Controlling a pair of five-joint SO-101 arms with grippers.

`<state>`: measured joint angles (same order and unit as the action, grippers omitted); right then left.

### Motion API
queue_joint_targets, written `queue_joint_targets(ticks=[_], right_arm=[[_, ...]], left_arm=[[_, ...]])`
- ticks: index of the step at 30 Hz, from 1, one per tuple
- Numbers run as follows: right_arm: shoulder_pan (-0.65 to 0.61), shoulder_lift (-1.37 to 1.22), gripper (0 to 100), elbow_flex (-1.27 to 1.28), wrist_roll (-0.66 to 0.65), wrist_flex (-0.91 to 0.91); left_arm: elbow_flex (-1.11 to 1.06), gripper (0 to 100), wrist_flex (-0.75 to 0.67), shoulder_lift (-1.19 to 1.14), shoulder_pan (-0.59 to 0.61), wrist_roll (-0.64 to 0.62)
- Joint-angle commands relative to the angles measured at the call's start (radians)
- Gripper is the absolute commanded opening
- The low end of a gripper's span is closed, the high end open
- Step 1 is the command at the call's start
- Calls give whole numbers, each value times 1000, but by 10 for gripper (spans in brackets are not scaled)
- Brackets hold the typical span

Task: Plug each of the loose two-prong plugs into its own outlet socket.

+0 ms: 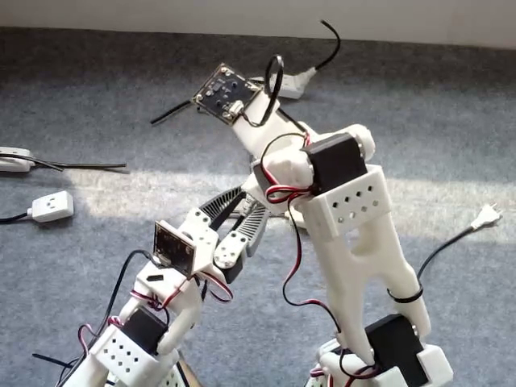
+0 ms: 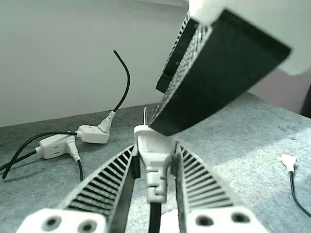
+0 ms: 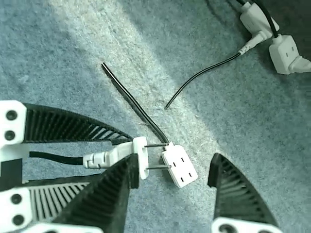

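High view: at the left edge a socket (image 1: pixel 51 206) lies on the grey bench (image 1: pixel 121 97), its black cord running off the edge. Toward the middle, the left gripper (image 1: pixel 246 211) is clamped on a white plug (image 2: pixel 153 170), with the fingers tight on its body and the prongs pointing away from the wrist. In the right wrist view those prongs only overlap a second socket (image 3: pixel 181 169) lying flat well below them; they are not in. The right gripper (image 3: pixel 175 160) is part open and holds nothing, with its fingers high above that socket. Far right, a loose plug (image 1: pixel 486 214) lies alone on its black cord.
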<state>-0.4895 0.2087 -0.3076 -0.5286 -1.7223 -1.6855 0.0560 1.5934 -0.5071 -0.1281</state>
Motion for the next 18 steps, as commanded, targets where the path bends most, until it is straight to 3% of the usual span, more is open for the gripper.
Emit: queue_joint_targets(ticks=[1, 8, 18], right_arm=[[79, -19, 217, 21, -14, 21], [93, -41, 217, 76, -12, 70], [68, 41, 217, -194, -12, -42]], left_arm=[[-16, 6, -5, 12, 10, 8], [-16, 6, -5, 12, 12, 8], [-16, 6, -5, 4, 12, 8]])
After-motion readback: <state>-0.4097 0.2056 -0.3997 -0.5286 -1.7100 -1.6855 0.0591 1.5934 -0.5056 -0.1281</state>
